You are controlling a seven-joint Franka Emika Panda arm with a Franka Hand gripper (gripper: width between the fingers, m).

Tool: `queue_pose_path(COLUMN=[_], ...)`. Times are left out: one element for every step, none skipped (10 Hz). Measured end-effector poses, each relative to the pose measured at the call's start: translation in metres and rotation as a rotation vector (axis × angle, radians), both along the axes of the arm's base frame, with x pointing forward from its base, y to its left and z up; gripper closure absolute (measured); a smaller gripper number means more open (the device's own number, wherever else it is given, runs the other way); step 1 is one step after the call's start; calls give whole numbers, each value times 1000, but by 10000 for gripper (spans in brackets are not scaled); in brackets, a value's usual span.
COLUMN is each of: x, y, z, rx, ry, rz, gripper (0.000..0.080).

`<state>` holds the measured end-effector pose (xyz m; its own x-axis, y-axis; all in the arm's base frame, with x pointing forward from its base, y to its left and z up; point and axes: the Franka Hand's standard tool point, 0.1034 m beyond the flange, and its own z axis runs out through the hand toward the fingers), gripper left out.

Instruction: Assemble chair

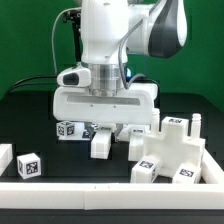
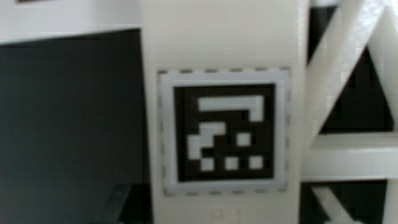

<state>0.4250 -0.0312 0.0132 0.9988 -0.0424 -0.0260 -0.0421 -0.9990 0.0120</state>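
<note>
My gripper (image 1: 103,132) points straight down at the middle of the table and is shut on a chunky white chair leg (image 1: 101,147). In the wrist view the leg (image 2: 217,60) fills the middle, with a square tag on its face. My gripper (image 2: 224,206) has its fingertips (image 2: 125,200) against the leg's two sides. A blocky white chair structure (image 1: 178,150) with several tags stands at the exterior view's right, close beside the held leg. Its white bars (image 2: 349,90) show beside the leg in the wrist view.
A small lone white tagged cube (image 1: 30,166) sits at the exterior view's front left. A tagged white piece (image 1: 68,130) lies behind the gripper's left side. A white rim (image 1: 110,192) runs along the front edge. A green backdrop and cables are behind the arm.
</note>
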Motion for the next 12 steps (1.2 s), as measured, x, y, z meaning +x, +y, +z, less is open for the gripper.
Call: queue_pose_path(x=[11,22,29,28,26,24,24,23,22,23,36,42], y=[-8,-14,-22,-30,-31,-26,-28,-28,-28,-28,-28,-25], z=[2,2,0,-3,-4,-4,-4,-5,-5,-4,0,0], rx=[-2,-7,-9,-10,-6,11,8,8,14,51,77,68], ry=[9,17,26,35,43,69,67,67,76,139,162,146], rz=[125,175,205,221,194,143,146,143,114,-17,-87,-109], gripper=[512,512,512,512,512,512,512,512,512,512,512,512])
